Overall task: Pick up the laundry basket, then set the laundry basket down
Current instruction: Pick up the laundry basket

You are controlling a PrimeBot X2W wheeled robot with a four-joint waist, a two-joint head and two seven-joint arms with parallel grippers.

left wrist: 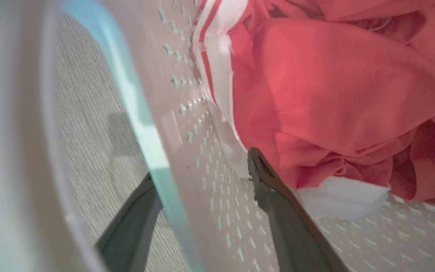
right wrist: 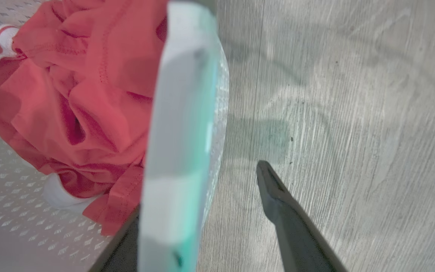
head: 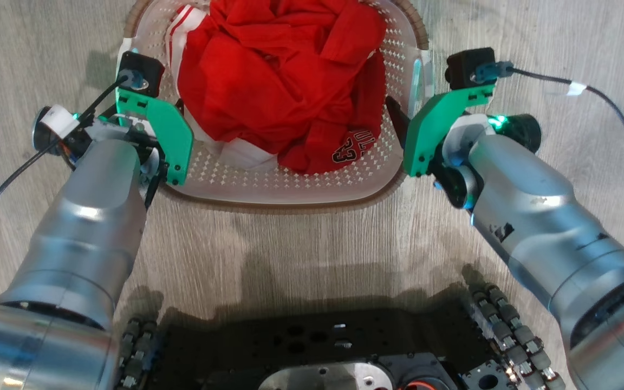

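The white perforated plastic laundry basket, rimmed in brown woven-look trim, sits on the grey wood-grain floor ahead of us, with crumpled red cloth inside. Our left hand and right hand are both spread, each straddling a smooth white side handle. We should close evenly and lift level, since the thin plastic may flex.
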